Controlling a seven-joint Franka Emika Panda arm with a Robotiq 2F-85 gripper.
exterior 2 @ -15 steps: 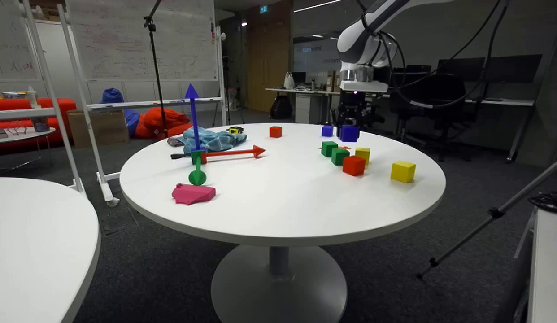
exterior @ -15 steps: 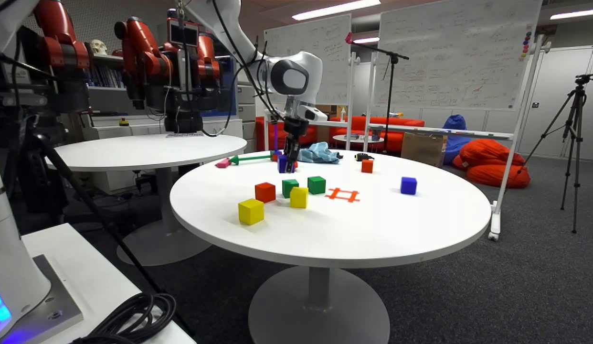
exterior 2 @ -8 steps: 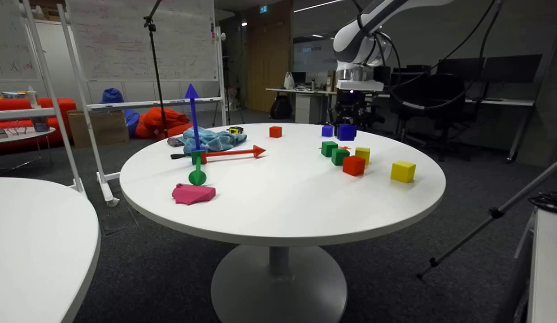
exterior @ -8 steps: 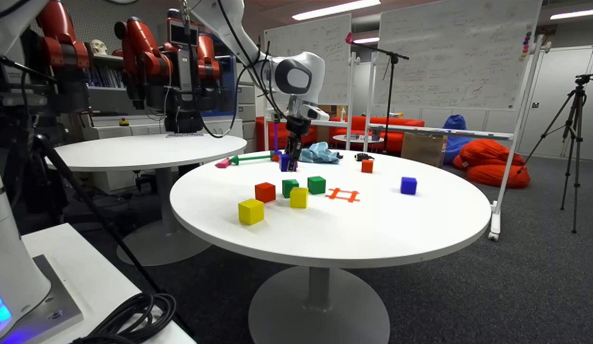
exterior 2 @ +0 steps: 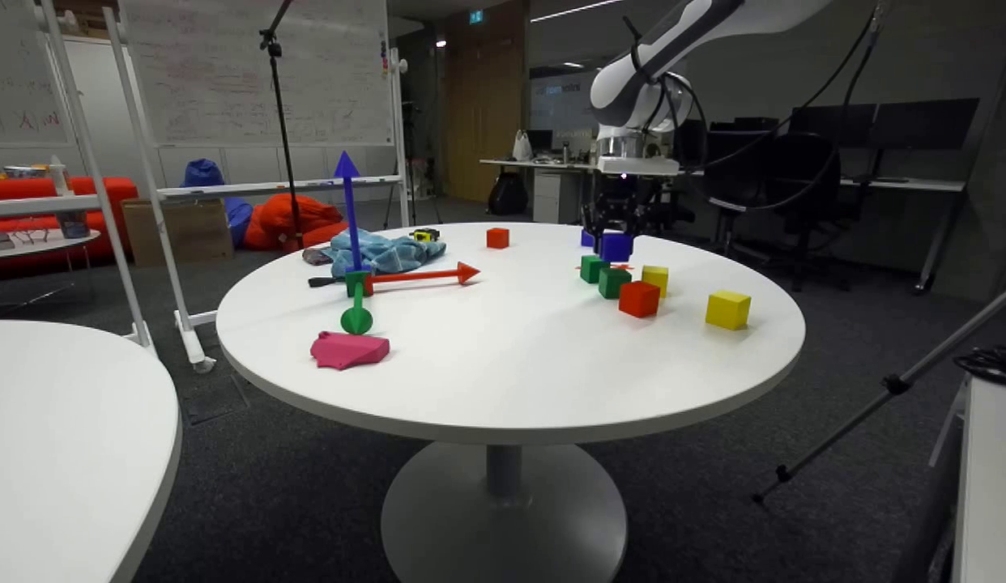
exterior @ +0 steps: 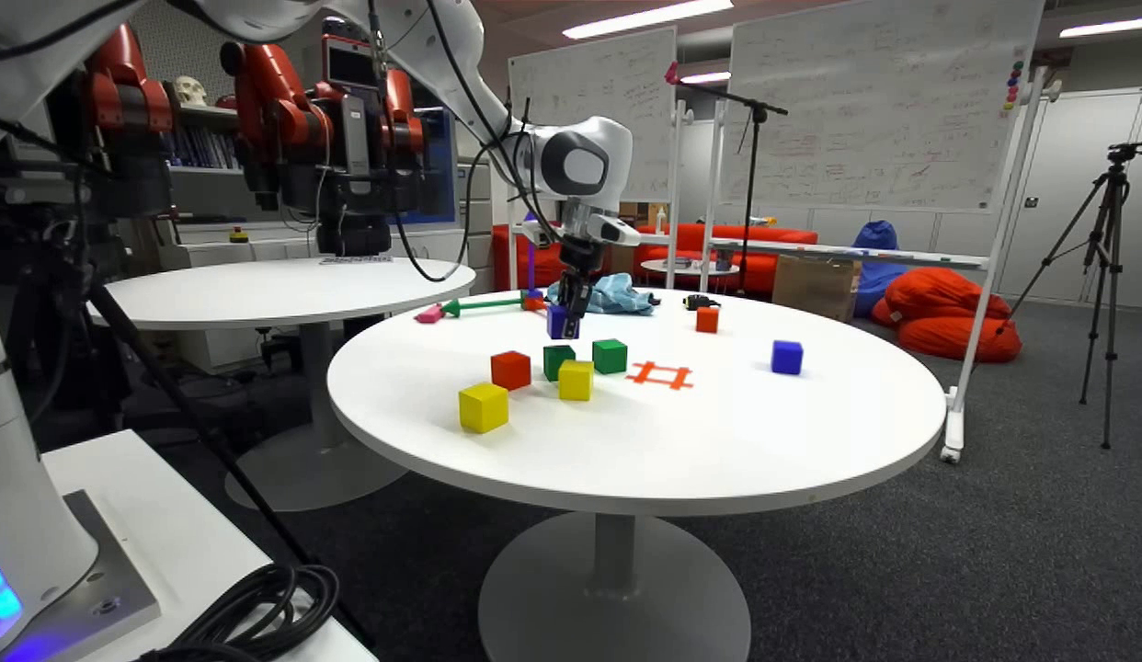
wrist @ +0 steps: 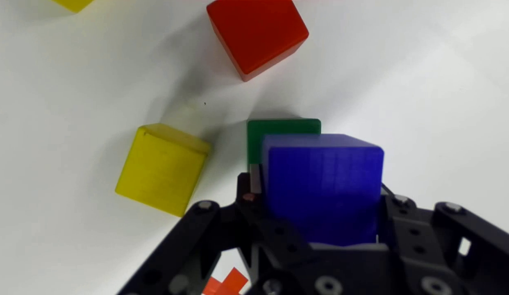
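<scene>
1. The round white table (exterior: 764,441) filled the middle of both exterior views.
2. The robot arm (exterior 2: 620,89) reached in from the upper right of an exterior view, its lower end pointing down over the far side of the table.
3. An axis model (exterior 2: 358,283) with blue, red and green arrows stood left of centre in an exterior view.
4. A crumpled light-blue cloth (exterior 2: 394,255) lay just behind it, at the middle left of the frame.
5. The gripper (wrist: 320,192) showed along the bottom of the wrist view, its jaws partly apart and pressed to opposite sides of a dark blue cube (exterior 2: 615,246) — they had hold of it.
6. A pink piece (exterior 2: 350,350) rested at the lower left of an exterior view.
7. An orange-red mark (wrist: 233,282) showed at the bottom of the wrist view, left of centre.
8. The cubes looked alike in size. The held one sat right of centre in the wrist view, partly hiding a green cube (wrist: 284,126); a yellow cube (wrist: 162,174) stood to the left and a red cube (wrist: 258,32) at the top. In an exterior view a second green cube (exterior: 610,356) stood near the centre, a second yellow cube (exterior: 484,407) lower left, an orange-red cube (exterior: 707,319) farther back — and a second blue cube (exterior: 787,357) well apart at the right.
</scene>
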